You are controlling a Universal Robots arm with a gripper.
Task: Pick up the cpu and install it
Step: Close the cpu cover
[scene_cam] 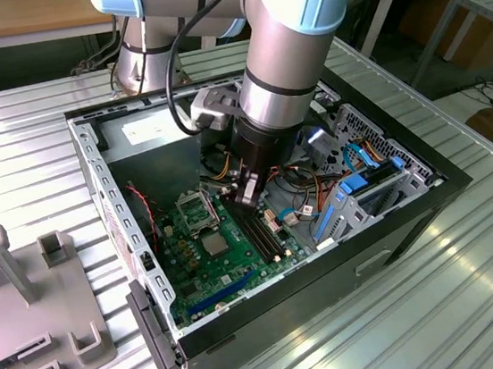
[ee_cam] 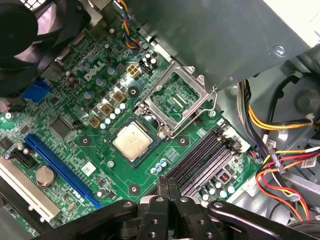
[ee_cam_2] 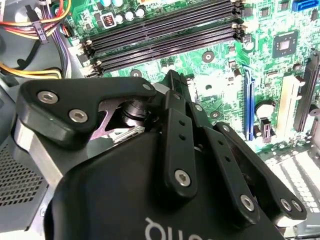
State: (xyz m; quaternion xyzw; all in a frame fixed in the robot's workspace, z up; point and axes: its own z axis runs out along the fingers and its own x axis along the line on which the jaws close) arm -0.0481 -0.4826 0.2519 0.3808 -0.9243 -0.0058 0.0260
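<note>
The cpu [ee_cam: 132, 141], a small square chip with a silver top, lies flat on the green motherboard [ee_cam: 75, 105] in the square socket [ee_cam: 175, 100], whose metal frame is open. In the exterior view the cpu [scene_cam: 215, 241] is in front of the socket's open frame. My gripper [scene_cam: 249, 189] hangs inside the case, to the exterior view's right of the cpu and above the long black memory slots [scene_cam: 257, 233]. In the first wrist view the gripper [ee_cam: 167, 184] is shut with nothing between its fingers, apart from the cpu. The second wrist view shows the gripper [ee_cam_2: 172, 82] over the board near the memory slots [ee_cam_2: 160, 40].
The open black computer case [scene_cam: 91, 167] stands on a ribbed metal table [scene_cam: 474, 282]. A grey power-supply box [scene_cam: 145, 129] sits at the back, and coloured cables [ee_cam: 280, 165] and a blue drive bracket [scene_cam: 347, 199] are beside the gripper. Grey fixtures [scene_cam: 4, 259] stand at the exterior view's left.
</note>
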